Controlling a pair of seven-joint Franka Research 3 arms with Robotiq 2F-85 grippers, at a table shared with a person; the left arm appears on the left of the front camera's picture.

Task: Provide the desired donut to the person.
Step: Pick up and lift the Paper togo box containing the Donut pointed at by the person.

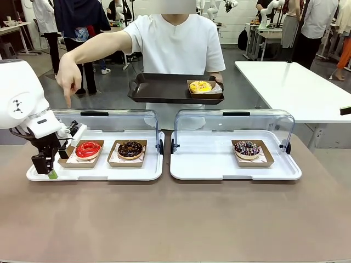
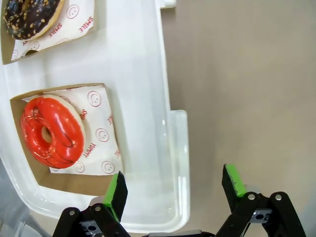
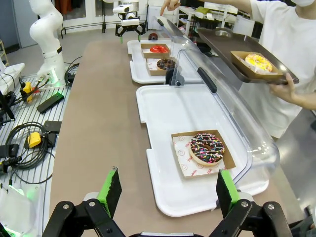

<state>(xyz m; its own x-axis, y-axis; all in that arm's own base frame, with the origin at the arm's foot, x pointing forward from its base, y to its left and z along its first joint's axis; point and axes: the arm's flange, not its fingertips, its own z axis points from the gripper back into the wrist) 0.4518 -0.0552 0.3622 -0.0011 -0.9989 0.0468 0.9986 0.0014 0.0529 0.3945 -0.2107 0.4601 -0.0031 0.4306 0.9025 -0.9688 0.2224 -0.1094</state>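
The person (image 1: 175, 41) stands at the far side and points a finger (image 1: 68, 101) down over the red-glazed donut (image 1: 88, 149) (image 2: 52, 131) in its cardboard holder. In the other hand the person holds a dark tray (image 1: 159, 90) carrying a yellow donut (image 1: 200, 86) (image 3: 258, 61). My left gripper (image 1: 48, 167) (image 2: 175, 190) is open at the front left edge of the left white tray (image 1: 109, 171), just beside the red donut, holding nothing. Hovering open before the right tray (image 3: 163, 113), my right gripper (image 3: 168, 190) faces a sprinkled chocolate donut (image 3: 207, 147) (image 1: 247, 148).
A chocolate donut with nuts (image 1: 130, 149) (image 2: 29, 17) lies next to the red one. Both white trays have clear lids (image 1: 109, 120) (image 1: 236, 120) standing raised at their far side. Brown tabletop (image 1: 175, 219) lies bare in front. Cables and boxes (image 3: 29, 128) lie beside the table.
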